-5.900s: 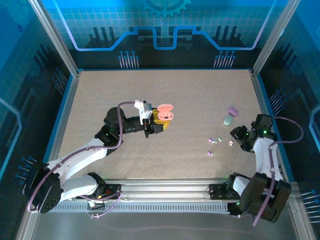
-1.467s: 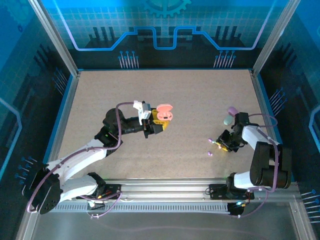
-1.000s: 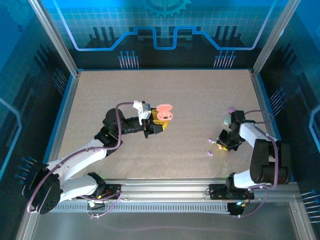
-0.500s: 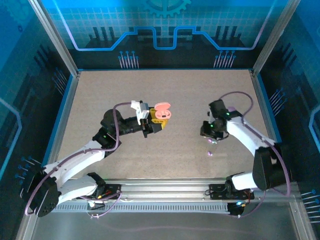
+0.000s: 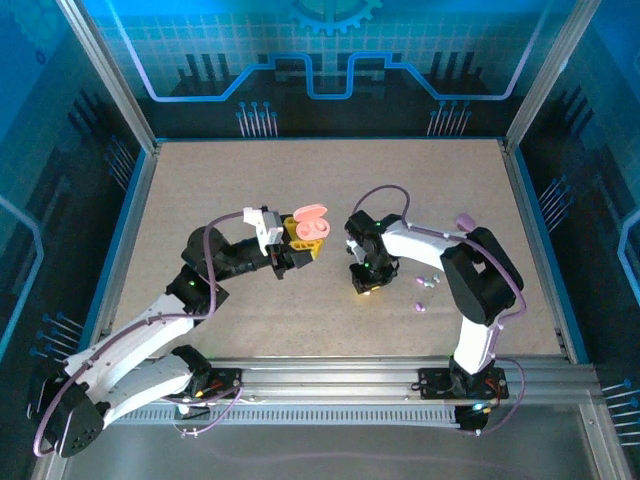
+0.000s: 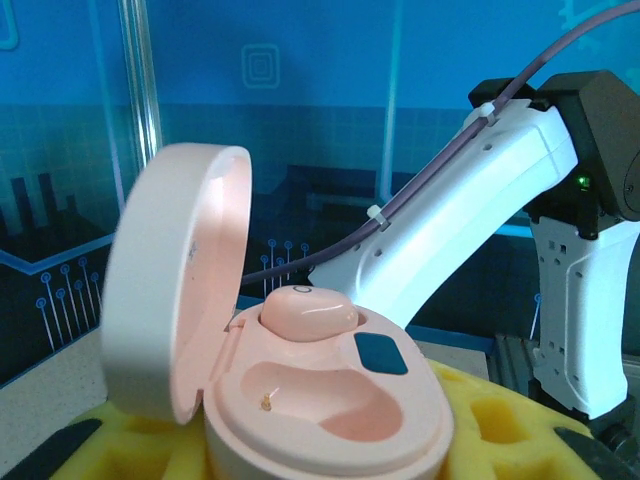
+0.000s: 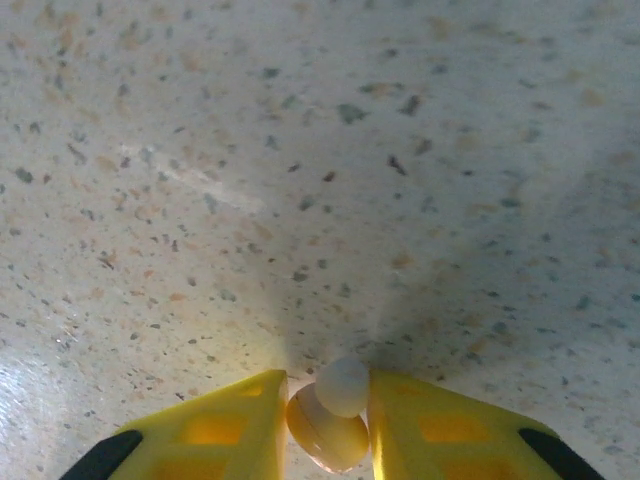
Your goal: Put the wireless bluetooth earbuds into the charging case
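Your right fingers [image 7: 430,432] pinch an earbud [image 7: 333,418] beside the open charging case [image 6: 330,405] your left fingers [image 6: 505,425] clamp; next, set it down on the table.

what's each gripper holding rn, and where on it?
Left gripper clamps the open pink case by its lower shell. Right gripper pinches a peach earbud across its body.
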